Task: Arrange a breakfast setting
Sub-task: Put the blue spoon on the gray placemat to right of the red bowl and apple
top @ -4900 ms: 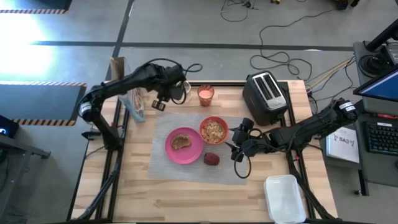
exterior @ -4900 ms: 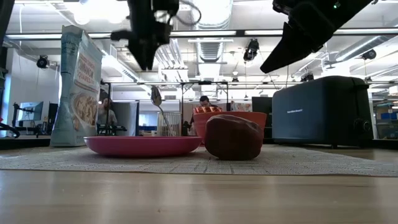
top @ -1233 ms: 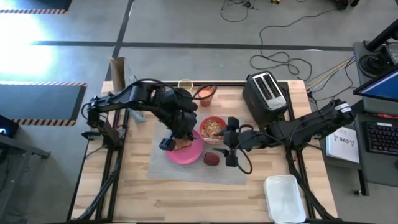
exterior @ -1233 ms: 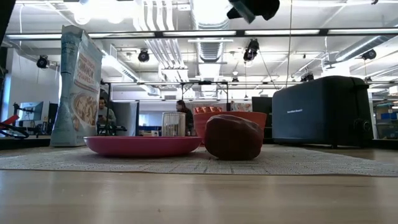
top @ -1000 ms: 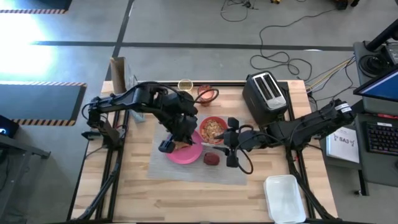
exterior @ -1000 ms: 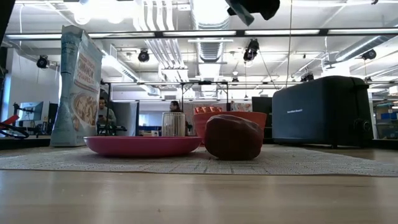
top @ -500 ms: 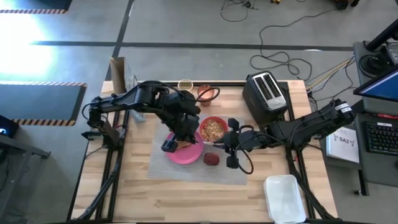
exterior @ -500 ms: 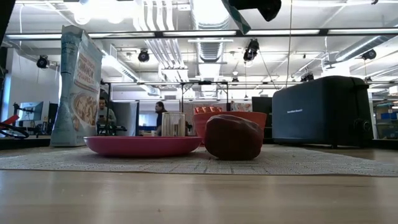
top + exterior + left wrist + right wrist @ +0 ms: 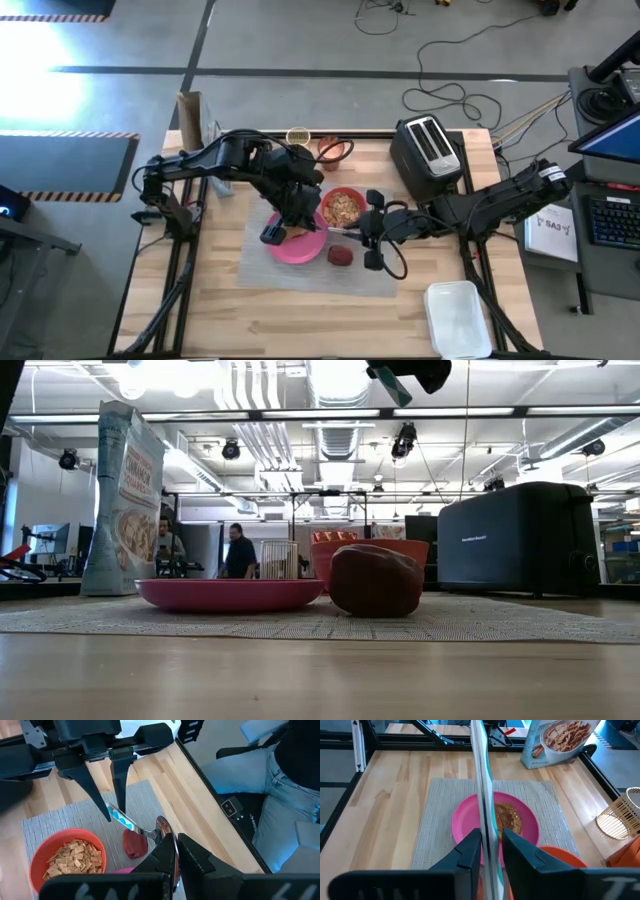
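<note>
High view: mat [image 9: 262, 262] lies mid-surface; plate [image 9: 297, 245] on it carries the toast [image 9: 295, 232], bowl [image 9: 344, 206] of cereal sits just beside the plate, patty [image 9: 341, 256] rests on the mat near both; orange drink [image 9: 332, 152] stands off the mat by the far edge, next to the toaster [image 9: 428, 150]. Left end effector [image 9: 283, 229] and right end effector [image 9: 364, 234] meet over the plate and bowl; spoon [image 9: 338, 232] spans the gap between them, which reads as a hand-over.

Low view: plate [image 9: 230, 593], patty [image 9: 376, 580] and bowl [image 9: 400, 547] sit undisturbed; both arms work above frame, so the exchange happens clear of the dishes.

Left wrist view: left end effector [image 9: 175, 854] is closed on the spoon [image 9: 136, 825] at its bowl end; right end effector [image 9: 111, 795] straddles the handle, fingers [image 9: 119, 785] narrow and about touching it.

Right wrist view: spoon handle [image 9: 484, 795] stands between the right end effector's [image 9: 491, 851] fingers, pinched or nearly so; I judge both hold it, so neither end can drop before release; likely destination is the mat [image 9: 440, 800] beside the plate [image 9: 465, 822].
</note>
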Controlling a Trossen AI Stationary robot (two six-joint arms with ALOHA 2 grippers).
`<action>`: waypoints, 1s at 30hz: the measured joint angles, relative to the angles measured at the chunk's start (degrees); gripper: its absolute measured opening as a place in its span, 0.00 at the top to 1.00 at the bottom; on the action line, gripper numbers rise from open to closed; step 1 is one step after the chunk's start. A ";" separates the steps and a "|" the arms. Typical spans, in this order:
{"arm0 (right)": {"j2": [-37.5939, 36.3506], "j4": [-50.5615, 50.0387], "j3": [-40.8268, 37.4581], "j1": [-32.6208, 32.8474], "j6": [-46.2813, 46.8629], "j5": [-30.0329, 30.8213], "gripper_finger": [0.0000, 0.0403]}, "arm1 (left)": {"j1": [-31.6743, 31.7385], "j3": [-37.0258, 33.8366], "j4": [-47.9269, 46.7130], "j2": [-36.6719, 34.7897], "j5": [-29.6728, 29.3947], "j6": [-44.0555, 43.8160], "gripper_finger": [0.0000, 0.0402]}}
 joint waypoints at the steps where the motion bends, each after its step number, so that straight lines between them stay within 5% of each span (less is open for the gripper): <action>1: 0.00 0.00 0.00 0.00 -0.01 0.00 0.84 | 0.00 0.00 0.11 0.00 0.00 0.00 1.00; 10: -0.02 -0.15 0.00 0.04 0.04 -0.57 0.94 | 0.04 0.00 1.63 0.00 -0.36 -0.55 1.00; 16: -0.02 -4.51 1.80 -0.07 5.23 -0.42 0.94 | -0.15 0.06 1.88 -0.12 -9.70 -6.30 0.98; 30: -0.09 -18.42 8.16 0.04 35.41 -8.32 0.94 | 0.04 0.11 1.74 -0.07 -21.91 3.20 0.67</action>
